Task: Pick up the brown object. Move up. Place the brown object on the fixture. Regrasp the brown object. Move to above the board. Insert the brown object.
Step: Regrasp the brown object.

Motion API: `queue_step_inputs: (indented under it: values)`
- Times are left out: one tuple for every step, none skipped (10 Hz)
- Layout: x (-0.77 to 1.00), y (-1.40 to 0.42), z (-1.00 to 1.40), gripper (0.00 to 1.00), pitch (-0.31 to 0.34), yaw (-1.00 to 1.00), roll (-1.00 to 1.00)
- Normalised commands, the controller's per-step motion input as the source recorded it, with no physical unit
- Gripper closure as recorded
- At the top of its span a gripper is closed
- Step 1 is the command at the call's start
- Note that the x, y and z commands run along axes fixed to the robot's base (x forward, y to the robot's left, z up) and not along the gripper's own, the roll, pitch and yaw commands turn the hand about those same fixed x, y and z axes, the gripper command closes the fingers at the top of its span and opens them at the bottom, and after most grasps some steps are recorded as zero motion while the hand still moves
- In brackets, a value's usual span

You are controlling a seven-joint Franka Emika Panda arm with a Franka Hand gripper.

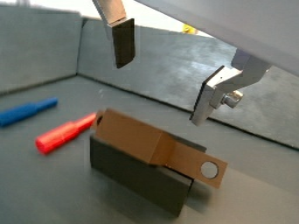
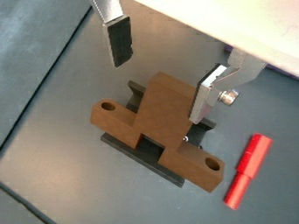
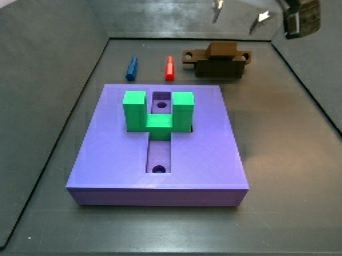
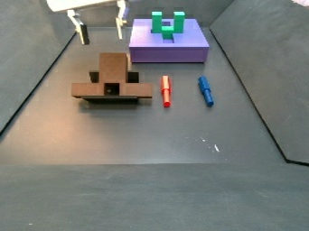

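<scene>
The brown object [image 2: 163, 114], a tan bar with a raised middle block and round end holes, lies across the dark olive fixture [image 2: 149, 153] on the grey floor; both also show in a side view, the brown object [image 4: 111, 77] on the fixture [image 4: 111, 99]. My gripper [image 2: 156, 92] is open and empty, hovering above the bar with its fingers well apart; in a wrist view [image 1: 162, 87] nothing is between the pads. The purple board [image 3: 120, 150] carries the green block [image 3: 158, 110] astride its central groove.
A red marker [image 4: 165, 88] and a blue marker [image 4: 205, 90] lie on the floor beside the fixture. Grey walls enclose the floor on the sides.
</scene>
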Motion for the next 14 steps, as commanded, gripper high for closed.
queue_step_inputs:
  values:
    - [-0.11,-0.06,-0.31,0.0,-0.434,0.09,0.71]
    - [-0.1,-0.11,-0.31,0.0,-0.406,0.15,0.76]
    - [0.0,-0.13,-0.4,0.0,-0.563,0.22,0.53]
    - [0.0,-0.07,-0.45,0.0,-0.443,0.21,0.49]
    - [-0.1,-0.01,-0.4,0.0,-0.343,0.23,0.49]
    - [-0.1,0.0,-0.35,0.0,-0.343,0.23,0.42]
    - [-0.09,0.0,-0.32,0.0,-0.326,0.22,0.35]
    - [-0.04,0.0,-0.34,0.0,-0.371,0.23,0.32]
    - [0.0,0.0,-0.32,0.0,-0.369,0.24,0.26]
    - [0.0,0.0,-0.21,0.0,-0.18,0.23,0.33]
    - [0.11,0.0,0.0,0.0,0.0,0.21,0.43]
    - [0.19,0.0,0.0,0.0,0.051,0.18,0.43]
    - [0.05,-0.02,0.0,0.0,0.0,0.1,0.31]
    - [0.0,-0.04,-0.29,0.0,-0.123,0.05,0.14]
